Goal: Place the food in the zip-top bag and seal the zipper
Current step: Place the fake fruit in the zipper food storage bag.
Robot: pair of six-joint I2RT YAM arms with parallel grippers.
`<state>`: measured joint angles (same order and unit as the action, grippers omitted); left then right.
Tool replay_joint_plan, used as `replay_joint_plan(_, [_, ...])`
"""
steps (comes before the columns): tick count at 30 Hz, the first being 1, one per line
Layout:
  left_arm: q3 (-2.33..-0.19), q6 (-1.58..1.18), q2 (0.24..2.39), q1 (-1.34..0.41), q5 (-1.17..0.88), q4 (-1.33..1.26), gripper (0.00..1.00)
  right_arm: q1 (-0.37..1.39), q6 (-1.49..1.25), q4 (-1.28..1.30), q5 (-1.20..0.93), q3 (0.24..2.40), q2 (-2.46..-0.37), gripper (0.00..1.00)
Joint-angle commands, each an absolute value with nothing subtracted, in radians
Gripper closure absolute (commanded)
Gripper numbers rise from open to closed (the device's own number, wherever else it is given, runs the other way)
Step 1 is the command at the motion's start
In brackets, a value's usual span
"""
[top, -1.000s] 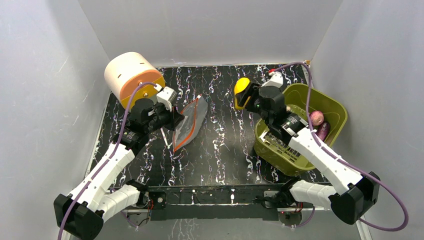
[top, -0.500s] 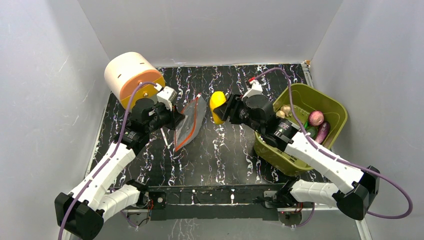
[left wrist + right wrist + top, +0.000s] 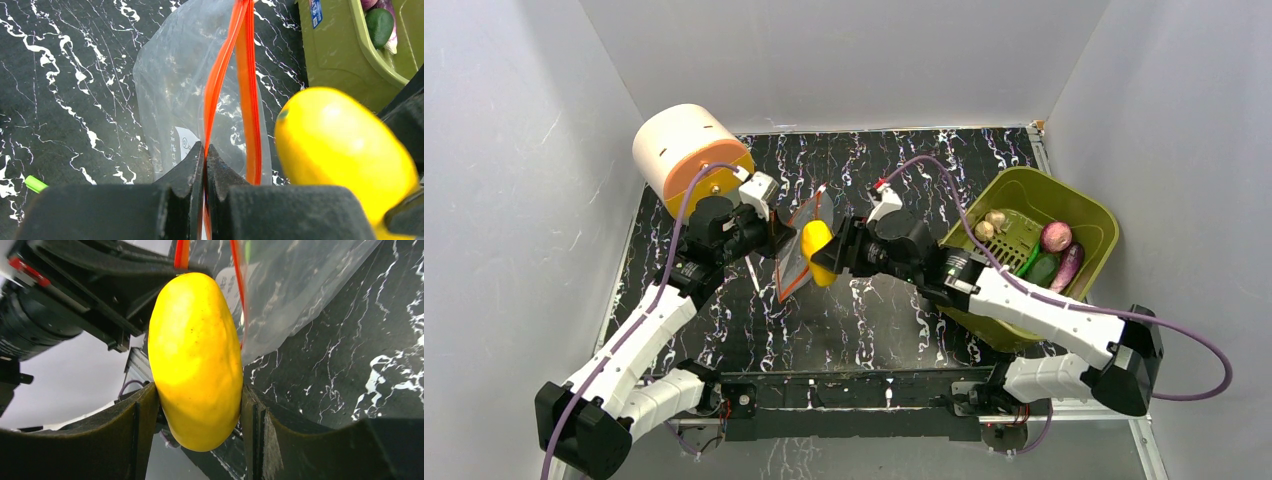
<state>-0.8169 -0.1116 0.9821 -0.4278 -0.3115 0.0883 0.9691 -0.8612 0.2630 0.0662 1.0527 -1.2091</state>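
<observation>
My left gripper (image 3: 771, 237) (image 3: 205, 150) is shut on one lip of the orange-red zipper (image 3: 220, 75) and holds the clear zip-top bag (image 3: 809, 232) (image 3: 170, 95) up with its mouth parted. My right gripper (image 3: 824, 255) (image 3: 197, 405) is shut on the yellow lemon-like food (image 3: 815, 252) (image 3: 196, 355) (image 3: 340, 150), right at the bag's mouth. The zipper also shows in the right wrist view (image 3: 239, 280). A pink-purple round piece (image 3: 1055, 236), a dark purple eggplant (image 3: 1070, 262), a green piece (image 3: 1042, 268) and beige lumps (image 3: 990, 224) lie in the olive-green basket (image 3: 1084, 208).
A cream and orange cylinder (image 3: 686, 155) lies at the back left, behind the left arm. The basket stands at the right, its wall near the right arm's forearm. A small green scrap (image 3: 35, 183) lies on the black marbled tabletop (image 3: 874, 300). White walls enclose the table.
My right gripper has carried the yellow food leftward from above the basket's left rim to the bag's mouth. My left gripper has kept its hold on the zipper; the bag's mouth still stands open.
</observation>
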Motion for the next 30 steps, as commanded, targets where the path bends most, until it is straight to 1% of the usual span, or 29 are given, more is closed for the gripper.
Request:
replay_joint_plan(1, [-0.81,-0.112,0.98,-0.433,-0.338,0.061,1.0,0.995,-0.901,0.207,0.062,1.112,-1.233,0.6])
replay_joint_plan(10, [-0.796,-0.106,0.951,-0.433,-0.372,0.046,1.0,0.997,-0.916,0.268,0.075,1.147,-1.304,0.59])
replay_joint_plan(21, [-0.774,-0.103,0.916,-0.433,-0.454,0.013,1.0,0.997,-0.953,0.382,0.242,1.138,-1.327,0.59])
replay_joint_plan(30, [-0.771,-0.105,0.917,-0.433,-0.508,0.001,1.0,0.997,-0.977,0.357,0.231,1.151,-1.344,0.56])
